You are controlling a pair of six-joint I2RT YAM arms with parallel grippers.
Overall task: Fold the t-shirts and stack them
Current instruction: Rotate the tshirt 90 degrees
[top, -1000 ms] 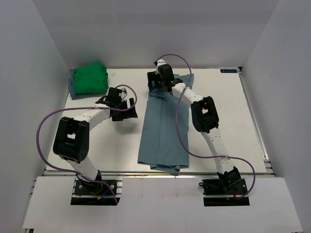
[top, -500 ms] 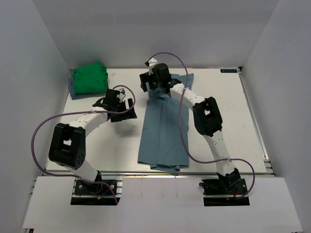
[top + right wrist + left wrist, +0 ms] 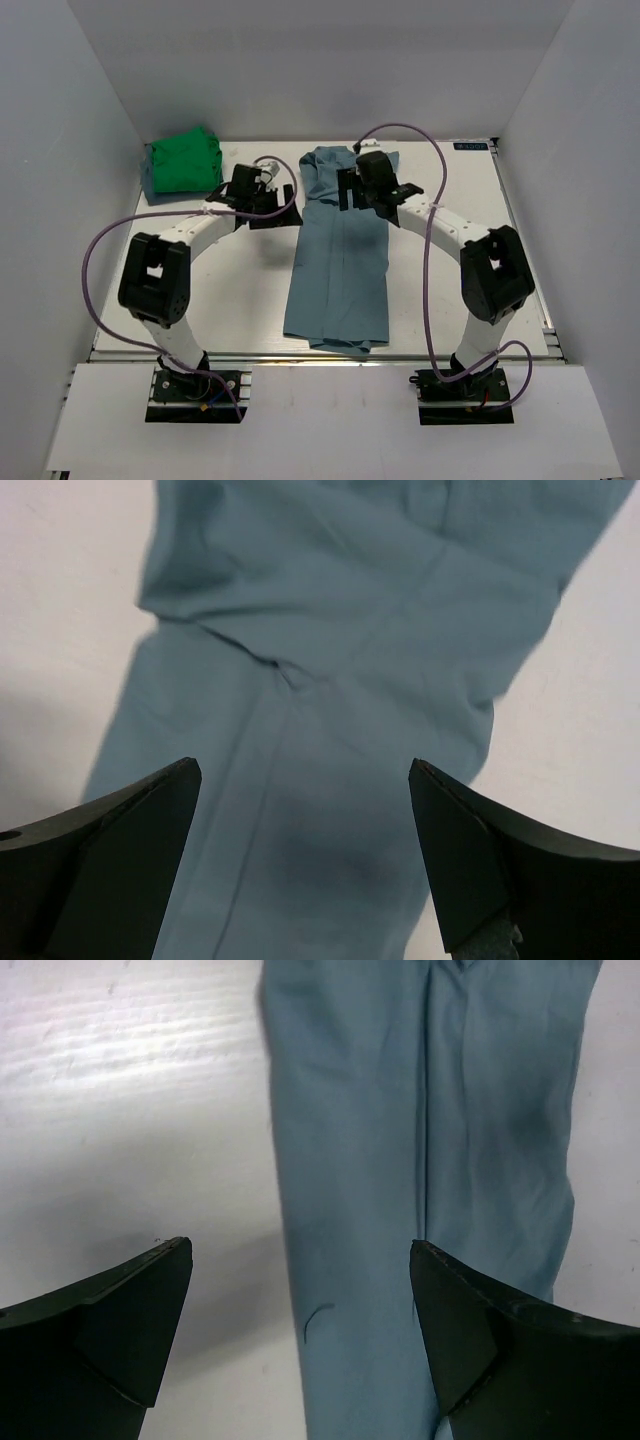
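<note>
The left tool is standing wide open and holding nothing, hovering at the left edge of the blue-grey shirt near its far end; the right tool is gaping just as wide, also empty, hanging over that same far end from the other side; in both wrist views the dark fingers are framing cloth without closing on it, and whether they are brushing it I cannot tell; the shirt is lying as a long narrow strip down the middle of the surface, seemingly already folded lengthwise, so the crosswise fold is probably the step in hand; the next move is likely calling for both tools to be dropping onto the far corners, pinching all layers together and carrying them toward the near hem; the green shirt is sitting as a folded bundle at the far left corner, well apart; the tools are covering part of the collar end in the top view, and a sliver of bluish cloth under the green bundle is proving hard to identify
</note>
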